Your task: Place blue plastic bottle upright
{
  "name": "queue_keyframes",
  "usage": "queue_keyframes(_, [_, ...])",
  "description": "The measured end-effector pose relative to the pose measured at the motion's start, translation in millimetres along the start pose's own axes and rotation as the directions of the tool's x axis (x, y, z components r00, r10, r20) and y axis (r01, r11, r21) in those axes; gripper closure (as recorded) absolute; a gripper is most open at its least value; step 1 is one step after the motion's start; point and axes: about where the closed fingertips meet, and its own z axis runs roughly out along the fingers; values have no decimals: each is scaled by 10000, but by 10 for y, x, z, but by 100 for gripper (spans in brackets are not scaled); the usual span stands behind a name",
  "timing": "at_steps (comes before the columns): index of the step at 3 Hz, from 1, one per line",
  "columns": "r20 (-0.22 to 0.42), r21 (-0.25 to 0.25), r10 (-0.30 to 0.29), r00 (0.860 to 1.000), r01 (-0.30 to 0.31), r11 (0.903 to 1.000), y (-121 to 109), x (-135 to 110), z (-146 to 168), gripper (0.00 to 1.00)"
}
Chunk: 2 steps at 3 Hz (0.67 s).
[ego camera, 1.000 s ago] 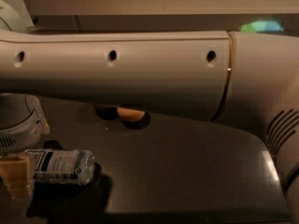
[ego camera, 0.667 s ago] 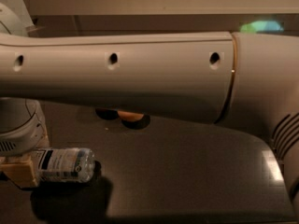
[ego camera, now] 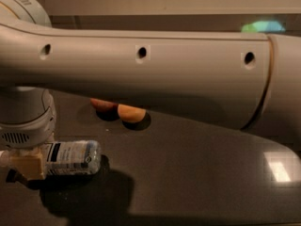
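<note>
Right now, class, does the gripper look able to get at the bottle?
Likely yes: the gripper has its jaws around the bottle, which lies on its side on the table.

Tan jaws lower left, white-blue labelled bottle (ego camera: pixel 70 157), dark grey table (ego camera: pixel 197 173)

- Arm link (ego camera: pixel 155 81): a broad, smooth tube, off-white to pale grey, spanning the full width of the frame
- Holes (ego camera: pixel 141 52): three small, dark and round, spaced in a row along the tube
- Seam (ego camera: pixel 267 74): a thin tan line curving down the tube at the right
- Joint housing (ego camera: pixel 21 6): rounded and pale, at the upper left
- Wrist housing (ego camera: pixel 23 119): a round, grey-white drum at the left, with a slotted vent (ego camera: pixel 15 138) low on it
- Gripper (ego camera: pixel 26 166): lower left of the frame, under the drum, pale tan and blocky
</note>
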Motion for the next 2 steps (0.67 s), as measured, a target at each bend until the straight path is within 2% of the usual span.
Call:
queue_keyframes(1, [1162,-38,-61,9932,66,10000,-101,38,-263,100])
queue_keyframes(2, [2480,8,-208,9685,213,9998,-195,58,-526,100])
